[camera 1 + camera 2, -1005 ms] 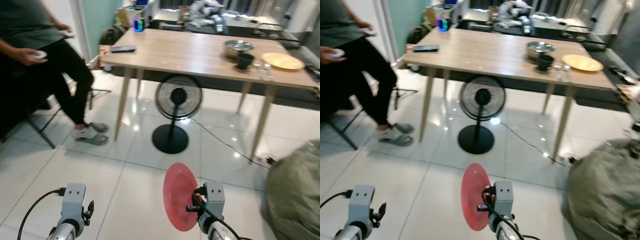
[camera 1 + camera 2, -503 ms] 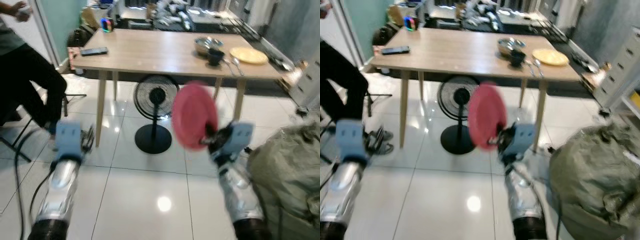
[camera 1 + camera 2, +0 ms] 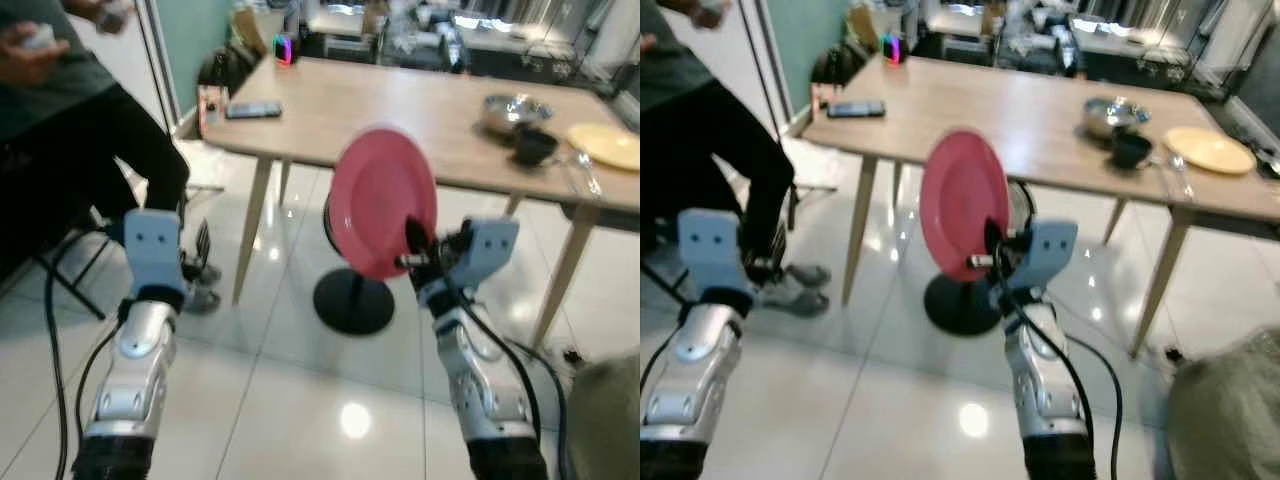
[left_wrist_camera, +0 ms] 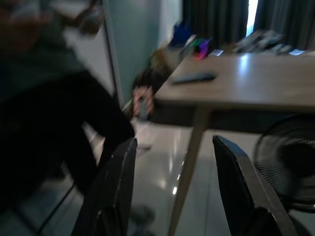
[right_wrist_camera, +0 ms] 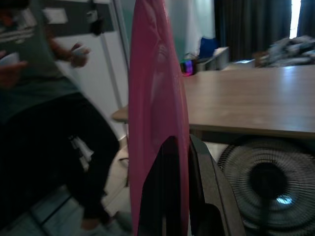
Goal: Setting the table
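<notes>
Soft motion blur runs through both head views of a bright, evenly lit room, smearing the wooden table (image 3: pixel 430 110) and the clutter behind it. Glossy white floor tiles (image 3: pixel 300 400) throw back round glare spots from overhead lamps, the strongest just in front of the fan's black base (image 3: pixel 350 300). The pink plate (image 3: pixel 382 200) reads flat and slightly hazy at its rim. In the left wrist view the near black fingers (image 4: pixel 115 187) are dark silhouettes, the seated person (image 4: pixel 44 98) a dim smear, and a daylight strip glows between dark curtains (image 4: pixel 253 17). In the right wrist view the plate edge is close and soft, the fan (image 5: pixel 268 177) shadowed beneath the table.
</notes>
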Tool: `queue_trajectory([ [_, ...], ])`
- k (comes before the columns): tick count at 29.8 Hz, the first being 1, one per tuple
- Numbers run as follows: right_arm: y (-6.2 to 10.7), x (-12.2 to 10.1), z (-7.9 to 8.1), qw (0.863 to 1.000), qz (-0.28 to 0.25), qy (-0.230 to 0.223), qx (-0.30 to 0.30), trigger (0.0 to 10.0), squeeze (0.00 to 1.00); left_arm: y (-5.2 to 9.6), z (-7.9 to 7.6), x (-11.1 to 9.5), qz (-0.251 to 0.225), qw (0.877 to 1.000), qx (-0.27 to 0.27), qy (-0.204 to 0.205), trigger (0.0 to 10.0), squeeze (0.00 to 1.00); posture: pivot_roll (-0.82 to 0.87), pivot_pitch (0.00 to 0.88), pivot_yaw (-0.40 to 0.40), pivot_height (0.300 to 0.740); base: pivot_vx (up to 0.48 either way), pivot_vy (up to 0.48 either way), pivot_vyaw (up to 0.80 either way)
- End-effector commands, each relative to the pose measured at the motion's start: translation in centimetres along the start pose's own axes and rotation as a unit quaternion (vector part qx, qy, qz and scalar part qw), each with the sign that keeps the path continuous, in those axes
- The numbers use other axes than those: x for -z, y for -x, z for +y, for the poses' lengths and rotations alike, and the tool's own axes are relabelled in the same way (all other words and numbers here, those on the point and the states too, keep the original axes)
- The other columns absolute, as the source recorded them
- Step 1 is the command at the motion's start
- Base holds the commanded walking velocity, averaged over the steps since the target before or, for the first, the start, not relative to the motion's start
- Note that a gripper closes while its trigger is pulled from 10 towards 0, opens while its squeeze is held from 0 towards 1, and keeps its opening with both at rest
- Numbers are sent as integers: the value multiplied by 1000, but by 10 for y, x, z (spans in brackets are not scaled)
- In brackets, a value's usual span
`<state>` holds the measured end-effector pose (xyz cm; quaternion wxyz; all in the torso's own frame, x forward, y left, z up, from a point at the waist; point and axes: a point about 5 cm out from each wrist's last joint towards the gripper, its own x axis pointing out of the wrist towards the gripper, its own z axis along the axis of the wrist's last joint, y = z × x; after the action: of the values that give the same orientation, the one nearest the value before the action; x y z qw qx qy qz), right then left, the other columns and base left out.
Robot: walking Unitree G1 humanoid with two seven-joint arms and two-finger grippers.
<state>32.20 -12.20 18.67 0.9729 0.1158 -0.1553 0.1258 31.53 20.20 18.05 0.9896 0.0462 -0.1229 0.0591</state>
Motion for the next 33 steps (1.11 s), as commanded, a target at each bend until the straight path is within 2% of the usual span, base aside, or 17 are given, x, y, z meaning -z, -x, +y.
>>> queue_trajectory([
  [1, 4, 0, -11, 1000, 6, 2, 20, 10000, 0, 2, -7, 4, 12, 1000, 12, 7, 10000, 0, 11, 0, 51, 740, 480, 0, -800],
  [14, 6, -1, -14, 999, 18, 3, 31, 10000, 0, 4, -9, 2, 22, 1000, 15, 5, 10000, 0, 15, 0, 54, 740, 480, 0, -800],
  [33, 3, -1, 2, 999, 21, -21, -14, 10000, 0, 5, -11, -2, 20, 999, 23, -8, 10000, 0, 26, 0, 60, 740, 480, 0, 0],
])
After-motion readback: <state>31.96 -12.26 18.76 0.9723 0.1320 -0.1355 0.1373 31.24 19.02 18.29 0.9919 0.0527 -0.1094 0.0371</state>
